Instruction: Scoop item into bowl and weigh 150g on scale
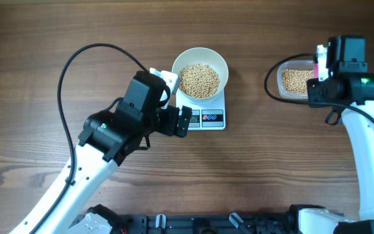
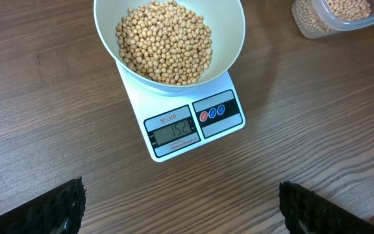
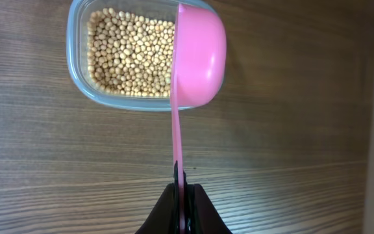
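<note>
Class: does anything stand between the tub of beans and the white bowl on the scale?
Nothing visible. Only table lies between the tub and the bowl; the left gripper sits at the other side of the scale.

Bright, even light; soft shadows; sharp.

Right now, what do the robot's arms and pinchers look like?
The left arm and right arm are smooth white tubes with boxy black wrists, each trailing a looping black cable. The left gripper has black, bumpy fingers; the right gripper is black too.
</note>
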Controlling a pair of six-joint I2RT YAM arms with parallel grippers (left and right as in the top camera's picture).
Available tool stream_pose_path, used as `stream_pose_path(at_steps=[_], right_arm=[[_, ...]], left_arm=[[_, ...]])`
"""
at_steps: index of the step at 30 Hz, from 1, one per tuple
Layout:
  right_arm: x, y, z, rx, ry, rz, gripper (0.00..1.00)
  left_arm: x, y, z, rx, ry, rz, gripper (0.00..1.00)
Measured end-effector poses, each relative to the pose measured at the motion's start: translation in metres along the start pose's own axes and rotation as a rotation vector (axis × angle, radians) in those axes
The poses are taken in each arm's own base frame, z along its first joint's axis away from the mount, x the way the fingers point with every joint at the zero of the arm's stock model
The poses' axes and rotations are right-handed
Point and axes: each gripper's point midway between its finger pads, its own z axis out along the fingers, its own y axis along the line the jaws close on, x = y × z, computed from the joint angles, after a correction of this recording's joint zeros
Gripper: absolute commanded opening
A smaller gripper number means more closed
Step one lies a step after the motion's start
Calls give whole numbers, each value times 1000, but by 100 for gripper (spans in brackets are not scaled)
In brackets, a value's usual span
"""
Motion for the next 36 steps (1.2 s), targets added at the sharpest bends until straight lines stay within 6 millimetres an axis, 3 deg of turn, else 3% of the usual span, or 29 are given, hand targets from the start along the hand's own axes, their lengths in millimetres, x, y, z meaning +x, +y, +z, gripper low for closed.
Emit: stream_pose_path(at_steps=[6,11,14,18,26,31,36], right_arm=[[-17,20,-3,-92,-70,33,4],[-52,57,-16,-337,-215,122,4],[-83,74,-34,-490,-340,175,4],[-109,100,-66,-719,-458,190,4],[-108,139,-94,-902,-465,122,4],[-104,167,-100,-868,-471,21,4],[-97,198,-93,-795,-469,-139,4]], left_arm=[[0,0,0,0,0,0,100],[0,0,0,0,0,0,100],[0,0,0,0,-1,0,100],[0,0,0,0,0,0,100],[0,0,0,0,0,0,100],[0,0,0,0,0,0,100],[0,0,0,0,0,0,100]])
